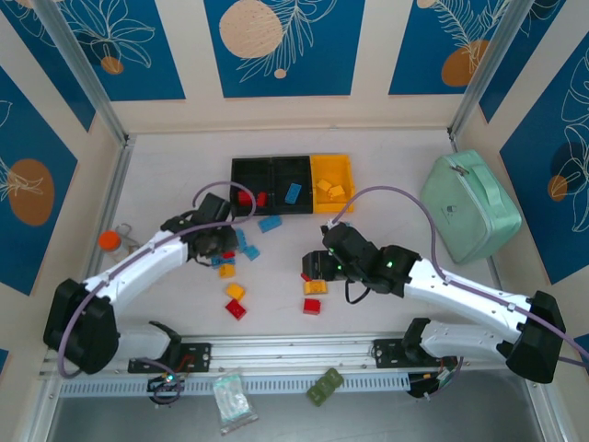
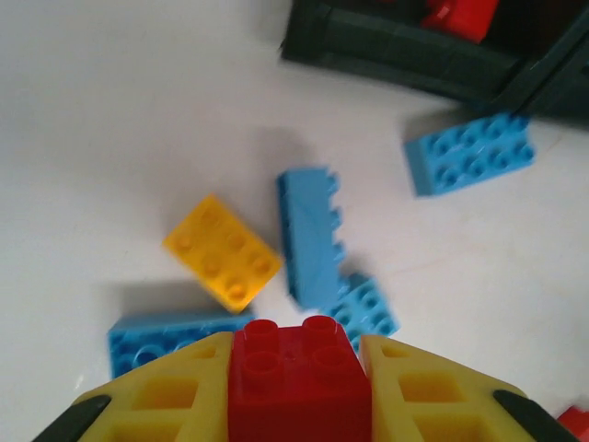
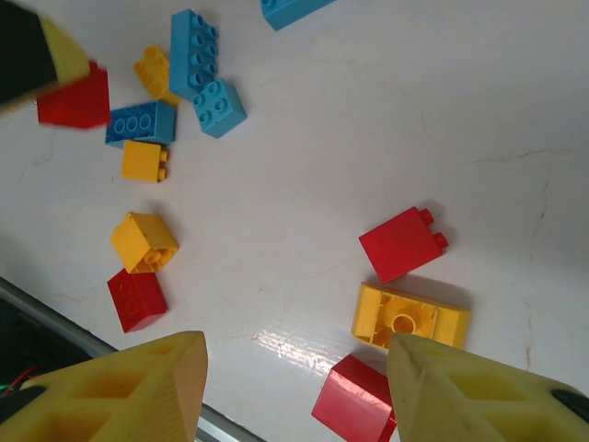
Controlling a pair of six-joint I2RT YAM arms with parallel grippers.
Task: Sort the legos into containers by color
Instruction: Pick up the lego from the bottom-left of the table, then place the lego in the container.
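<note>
One glossy white counter (image 1: 166, 175), blue leaf-print wall panels (image 1: 285, 55) around; left fingers (image 2: 175, 396) clamp red plastic lego brick (image 2: 299, 387), right fingers (image 3: 138, 391) open.

mint-green case (image 1: 469, 204) right, orange cap (image 1: 109, 240) left, dark green piece (image 1: 325, 386) and clear bag (image 1: 234, 399) nearest

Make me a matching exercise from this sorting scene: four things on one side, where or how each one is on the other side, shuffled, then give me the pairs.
Column one
1. left gripper
2. right gripper
3. large mint-green case
4. yellow-orange plastic bin

Column two
A. right end of the bin row, yellow bricks inside
B. fingers closed on a red plastic brick
C. fingers apart above loose bricks, holding nothing
D. lying at the right side of the white table

Pairs: 1-B, 2-C, 3-D, 4-A
</note>
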